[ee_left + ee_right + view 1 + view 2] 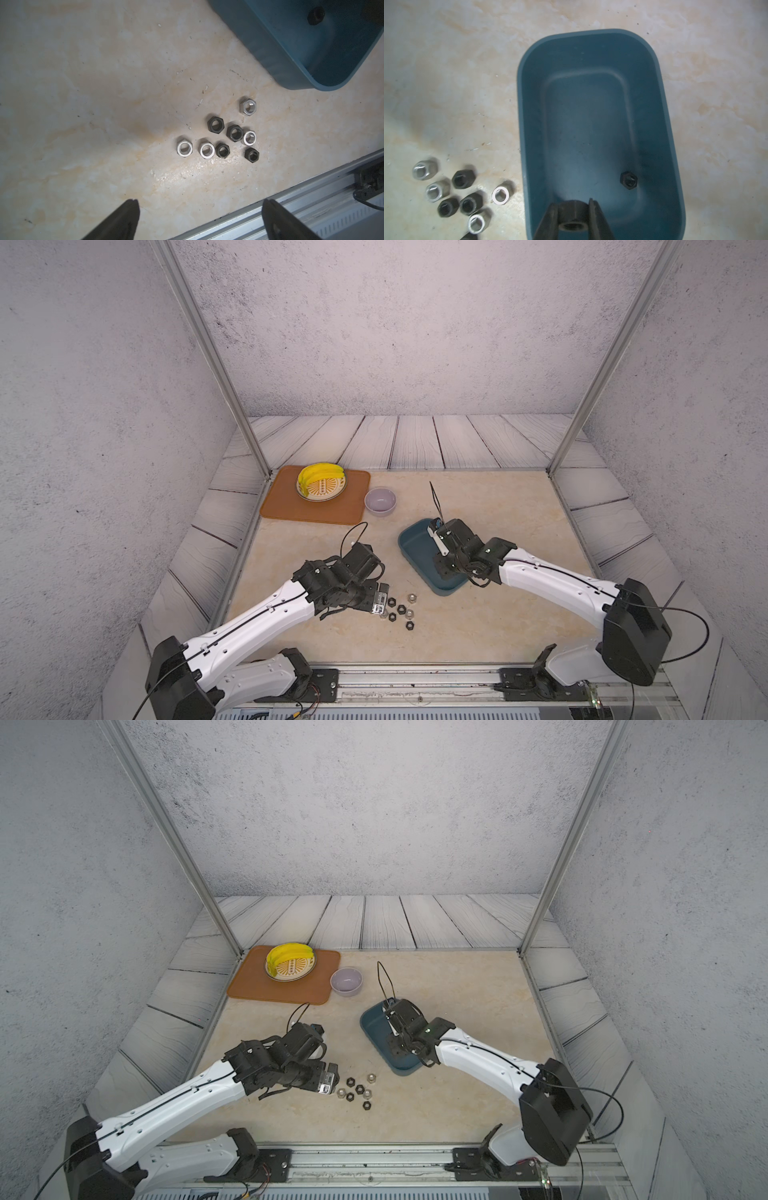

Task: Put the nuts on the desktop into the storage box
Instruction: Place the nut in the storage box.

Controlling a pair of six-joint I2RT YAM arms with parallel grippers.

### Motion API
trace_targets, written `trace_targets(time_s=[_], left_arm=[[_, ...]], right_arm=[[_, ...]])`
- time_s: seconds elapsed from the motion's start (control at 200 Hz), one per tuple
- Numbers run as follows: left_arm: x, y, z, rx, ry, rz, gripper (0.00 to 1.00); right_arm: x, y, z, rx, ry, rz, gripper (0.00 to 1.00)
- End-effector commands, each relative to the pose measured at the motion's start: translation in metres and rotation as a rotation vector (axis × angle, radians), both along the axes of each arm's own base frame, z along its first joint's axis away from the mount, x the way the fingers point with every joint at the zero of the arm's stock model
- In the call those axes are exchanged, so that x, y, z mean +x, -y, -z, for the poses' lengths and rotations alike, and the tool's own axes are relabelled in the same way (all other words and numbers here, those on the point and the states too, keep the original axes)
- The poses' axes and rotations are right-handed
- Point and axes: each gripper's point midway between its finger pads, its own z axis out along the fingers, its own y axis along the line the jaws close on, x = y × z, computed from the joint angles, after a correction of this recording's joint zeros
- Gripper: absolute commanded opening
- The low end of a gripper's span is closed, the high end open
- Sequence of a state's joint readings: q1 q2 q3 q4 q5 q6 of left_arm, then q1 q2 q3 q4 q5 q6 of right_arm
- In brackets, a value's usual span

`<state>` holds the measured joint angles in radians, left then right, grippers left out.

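Eight nuts (234, 133), probably light, stiff and slick, cluster on the tabletop (83, 83) near the storage box (591, 114), best pinched across opposite flats; left fingers (126, 216) apart beside them, right fingers (597, 218) clamping a black nut (572, 226) over the box.

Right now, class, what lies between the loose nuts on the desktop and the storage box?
Nothing but bare desktop separates the nuts from the storage box, as the left wrist view shows.
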<state>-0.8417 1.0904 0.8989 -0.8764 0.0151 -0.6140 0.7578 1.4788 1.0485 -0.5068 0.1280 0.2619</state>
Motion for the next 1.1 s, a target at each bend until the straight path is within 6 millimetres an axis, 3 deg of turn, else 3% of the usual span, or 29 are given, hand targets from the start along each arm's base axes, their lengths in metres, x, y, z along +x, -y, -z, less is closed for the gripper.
trace_targets(time_s=[0.0, 0.345, 0.625, 1.031, 1.096], left_arm=[[0.003, -0.008, 0.0, 0.047, 0.017, 0.0, 0.98], [0.003, -0.011, 0.009, 0.069, 0.011, -0.002, 0.98], [0.002, -0.012, 0.016, 0.075, 0.003, 0.002, 0.98], [0.004, -0.012, 0.016, 0.073, 0.006, -0.001, 0.98], [0.004, -0.012, 0.017, 0.074, 0.005, 0.001, 0.98]], right_arm=[[0.007, 0.01, 0.012, -0.029, -0.066, 0.028, 0.08], [0.041, 0.037, 0.058, -0.159, -0.199, 0.097, 0.07], [0.04, 0.047, 0.081, -0.247, -0.249, 0.103, 0.06], [0.047, 0.053, 0.098, -0.312, -0.253, 0.119, 0.06], [0.047, 0.053, 0.098, -0.312, -0.251, 0.12, 0.12]])
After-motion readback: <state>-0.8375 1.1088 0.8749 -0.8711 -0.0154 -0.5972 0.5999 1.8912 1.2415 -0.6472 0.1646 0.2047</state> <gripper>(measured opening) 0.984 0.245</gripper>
